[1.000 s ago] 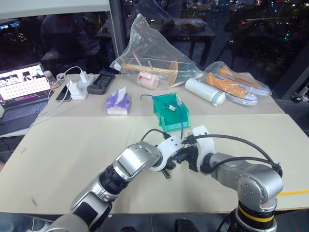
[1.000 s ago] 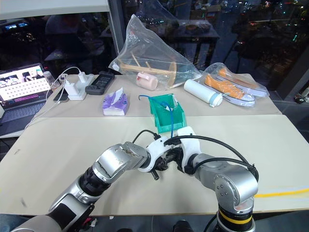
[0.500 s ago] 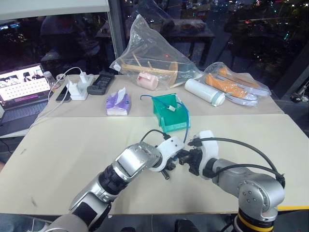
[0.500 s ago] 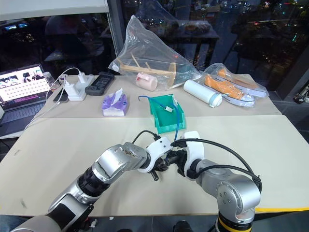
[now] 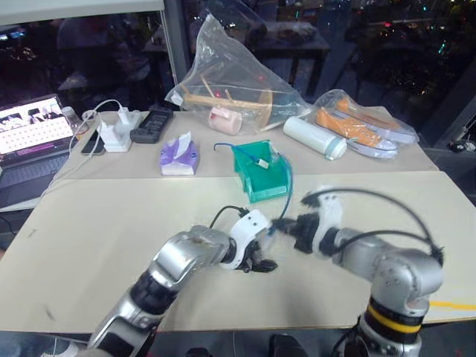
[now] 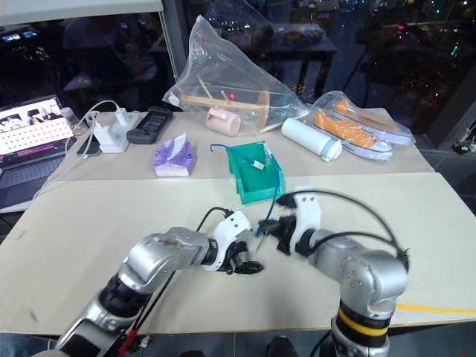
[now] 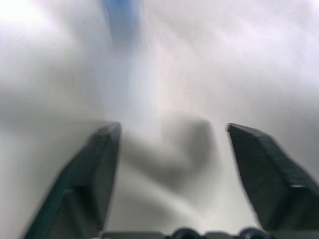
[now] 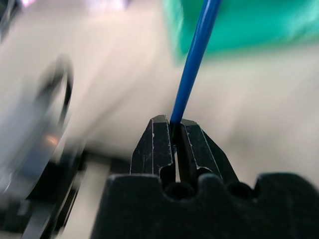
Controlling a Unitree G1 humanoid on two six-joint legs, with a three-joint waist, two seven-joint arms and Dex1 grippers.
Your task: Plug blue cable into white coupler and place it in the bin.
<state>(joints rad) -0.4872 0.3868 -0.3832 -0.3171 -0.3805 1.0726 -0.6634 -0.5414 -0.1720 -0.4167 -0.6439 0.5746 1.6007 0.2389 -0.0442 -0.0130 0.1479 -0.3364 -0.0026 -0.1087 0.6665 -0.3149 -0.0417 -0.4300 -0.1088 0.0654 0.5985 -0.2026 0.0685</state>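
Blue cable (image 8: 195, 59) pinched in the closed right gripper (image 8: 174, 130), running straight ahead from its tips up into the bin (image 6: 256, 182). Left gripper (image 7: 172, 149) spread wide, empty, just beside. Right arm nearer the bin.

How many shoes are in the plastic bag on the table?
2 orange shoes: one in the clear bag at the table's far right, the other just behind it in the same bag. More could be hidden.

Silver metallic arms, white wrist housings, black looping cables; right arm (image 5: 394, 271) yellow-black band; black tapered jaws.
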